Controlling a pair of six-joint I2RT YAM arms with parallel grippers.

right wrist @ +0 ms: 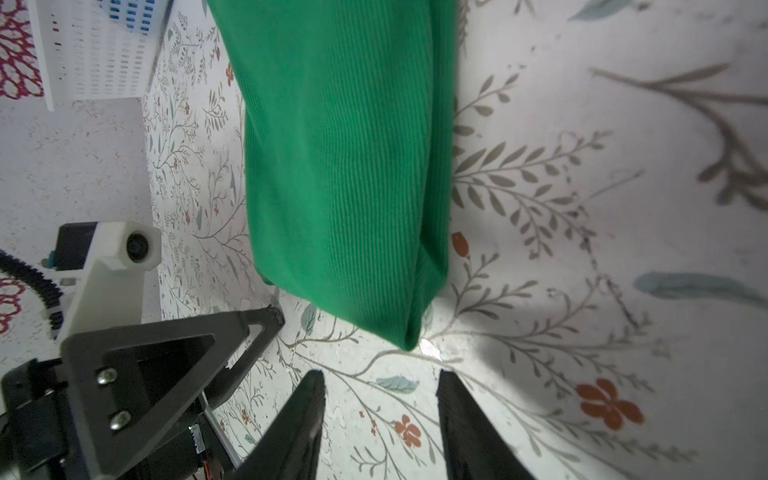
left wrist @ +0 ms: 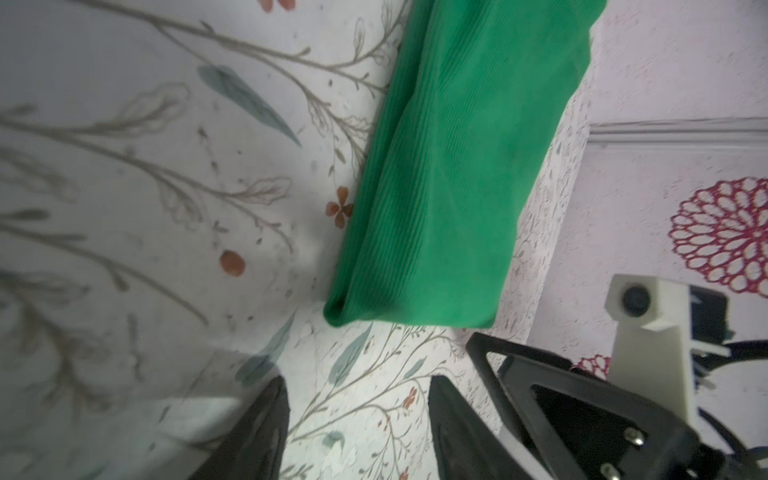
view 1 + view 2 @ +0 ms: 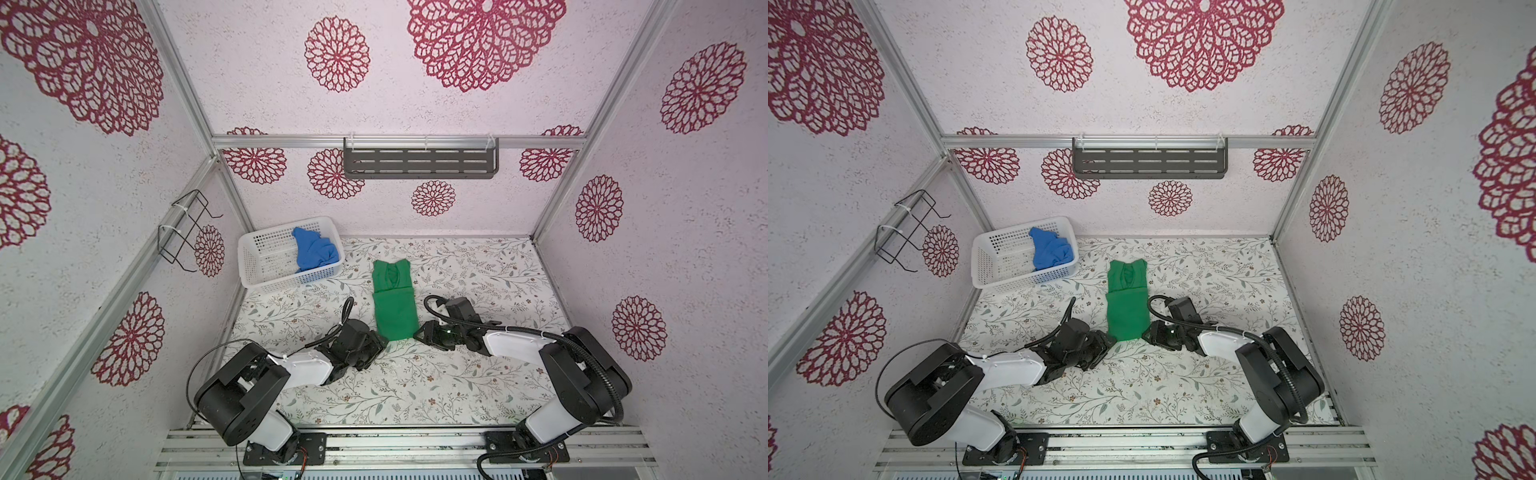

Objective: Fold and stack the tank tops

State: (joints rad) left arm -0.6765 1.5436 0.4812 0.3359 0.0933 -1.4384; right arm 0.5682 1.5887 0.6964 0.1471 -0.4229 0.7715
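My left claw (image 3: 381, 341) and right claw (image 3: 419, 332) are both unclenched, fingers spread with nothing between them. They flank the near end of the green top (image 3: 392, 303), a folded strip at frame centre in both top views. The blue top (image 3: 313, 249) lies crumpled in the basket (image 3: 266, 266), up and left.

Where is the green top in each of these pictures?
Top view: green tank top, mid-table.
Top view: green tank top, mid-table too.
Left wrist: green tank top just ahead of open left gripper.
Right wrist: green tank top just ahead of open right gripper.
Shared landmark: the floral table under it.
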